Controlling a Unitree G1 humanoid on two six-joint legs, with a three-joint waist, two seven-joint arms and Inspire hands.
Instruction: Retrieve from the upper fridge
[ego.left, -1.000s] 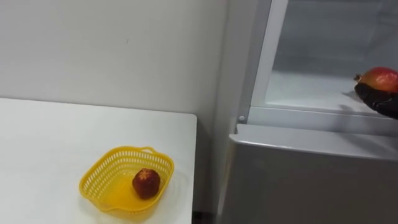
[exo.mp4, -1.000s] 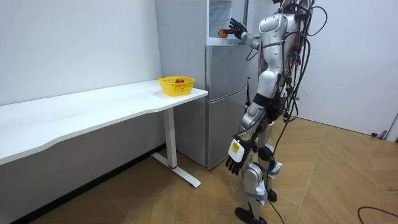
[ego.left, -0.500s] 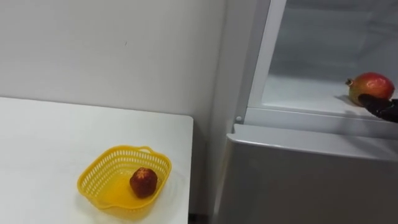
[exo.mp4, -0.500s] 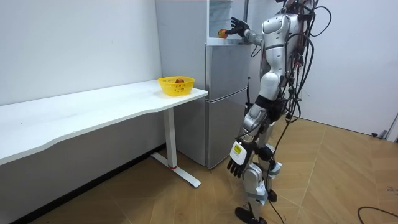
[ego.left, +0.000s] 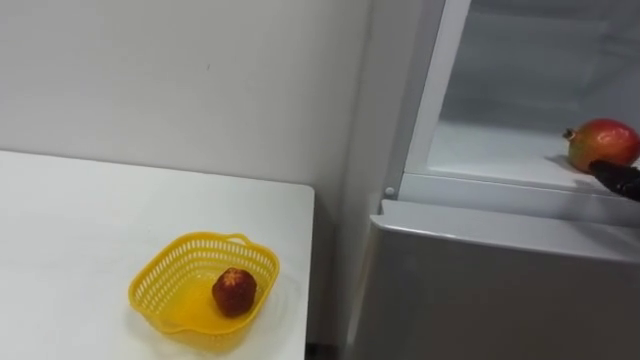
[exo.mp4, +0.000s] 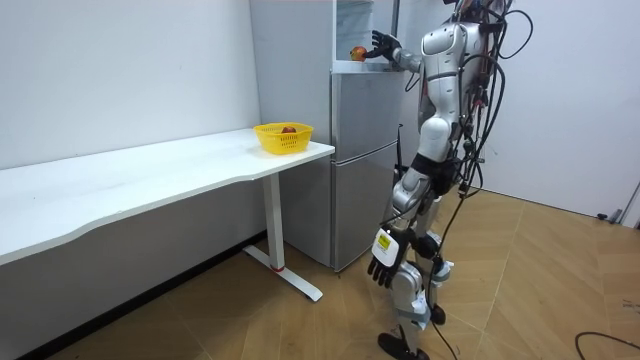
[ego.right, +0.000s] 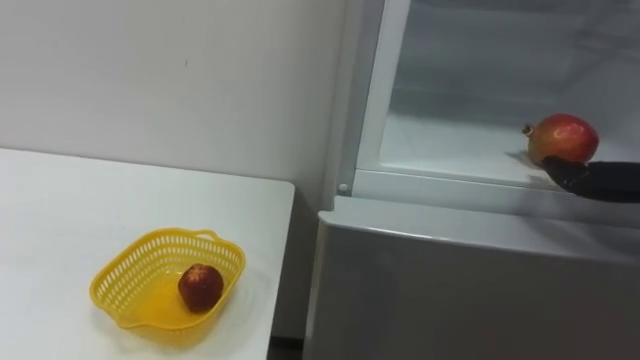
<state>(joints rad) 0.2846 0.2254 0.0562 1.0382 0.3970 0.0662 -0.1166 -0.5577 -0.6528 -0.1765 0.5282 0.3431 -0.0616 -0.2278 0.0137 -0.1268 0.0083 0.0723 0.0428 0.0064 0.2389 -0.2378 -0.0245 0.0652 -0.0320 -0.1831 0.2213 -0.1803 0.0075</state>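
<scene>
Your right hand (ego.right: 600, 180) is cut off at 3 o'clock: straight fingers, gripping nothing, at 4 o'clock of the pomegranate (ego.right: 562, 138), contact unclear. It sits on the upper fridge shelf (ego.right: 450, 150). Your left hand (exo.mp4: 381, 270) hangs relaxed.

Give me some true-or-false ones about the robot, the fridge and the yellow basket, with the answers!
1. The yellow basket is empty. False: a small red fruit lies in it.
2. The upper fridge stands open. True.
3. A red-and-yellow fruit sits on its shelf. True.
4. The left hand reaches into the fridge. False: it hangs by the robot's side; the right hand reaches in, beside that fruit.
5. The basket stands on the floor. False: it stands on the white table.
</scene>
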